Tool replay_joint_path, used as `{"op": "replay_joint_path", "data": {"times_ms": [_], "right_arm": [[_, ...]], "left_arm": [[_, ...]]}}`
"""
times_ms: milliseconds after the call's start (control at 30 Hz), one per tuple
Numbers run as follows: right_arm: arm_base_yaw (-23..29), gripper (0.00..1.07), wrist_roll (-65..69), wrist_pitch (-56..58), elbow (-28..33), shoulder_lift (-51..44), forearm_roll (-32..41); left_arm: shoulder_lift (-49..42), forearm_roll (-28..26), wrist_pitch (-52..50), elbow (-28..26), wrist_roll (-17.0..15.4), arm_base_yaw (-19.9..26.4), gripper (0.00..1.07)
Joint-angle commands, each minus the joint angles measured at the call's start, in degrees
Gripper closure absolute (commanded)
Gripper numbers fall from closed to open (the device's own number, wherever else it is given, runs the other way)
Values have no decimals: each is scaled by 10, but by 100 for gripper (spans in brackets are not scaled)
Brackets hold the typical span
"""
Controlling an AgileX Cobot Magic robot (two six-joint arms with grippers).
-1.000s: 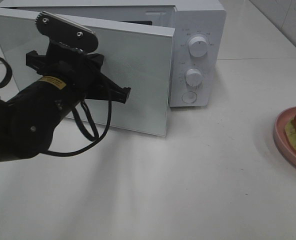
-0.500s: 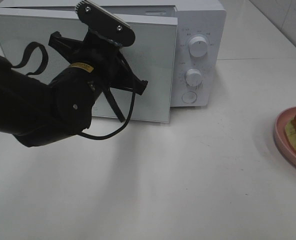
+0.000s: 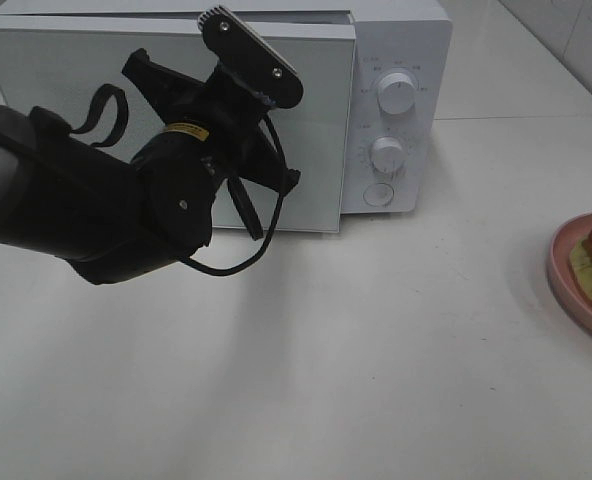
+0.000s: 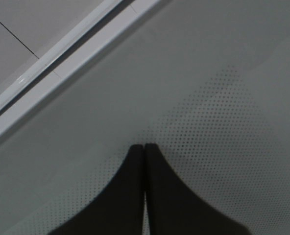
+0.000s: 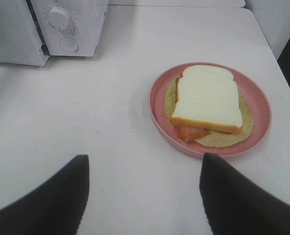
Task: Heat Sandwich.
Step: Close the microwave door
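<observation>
You are viewing one microwave (image 3: 396, 110) with two dials, one pink plate (image 5: 262, 105) and one sandwich (image 5: 207, 100) lying on that plate, well apart from the oven. Your left gripper (image 4: 144, 149), fingers pressed together, is now touching the door (image 3: 316, 130), which is nearly shut compared with a second ago. Your right gripper (image 5: 142, 169) is hovering spread wide near the plate.

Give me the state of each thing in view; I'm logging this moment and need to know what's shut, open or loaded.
microwave door: shut or nearly shut against the body.
left hand: shut, empty, tips at the door.
right hand: open, empty, above the table.
sandwich: on the plate, outside the microwave.
pink plate: on the table, holding the sandwich.
</observation>
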Motion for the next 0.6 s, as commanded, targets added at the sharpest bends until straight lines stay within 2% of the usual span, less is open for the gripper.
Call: {"op": "replay_joint_path", "data": {"times_ms": [33, 133, 167, 200, 267, 300, 400, 500, 600], "right_arm": [[-3, 44, 2, -2, 1, -15, -3], [-3, 44, 2, -2, 1, -15, -3], [-3, 44, 2, -2, 1, -15, -3], [-3, 44, 2, -2, 1, -15, -3], [-3, 44, 2, -2, 1, -15, -3], [-3, 44, 2, -2, 1, -15, -3], [-3, 44, 2, -2, 1, -15, -3], [-3, 44, 2, -2, 1, -15, -3], [-3, 44, 2, -2, 1, -15, -3]], "left_arm": [[5, -5, -7, -11, 20, -2, 107], [17, -7, -8, -23, 70, -2, 107], [17, -7, -8, -23, 70, -2, 107], [24, -9, -11, -32, 98, -2, 107], [33, -13, -17, -41, 121, -2, 107], [33, -13, -17, -41, 121, -2, 107], [52, -23, -19, -64, 169, -1, 107], [61, -23, -19, -74, 188, -1, 107], [64, -22, -20, -78, 191, -1, 107]]}}
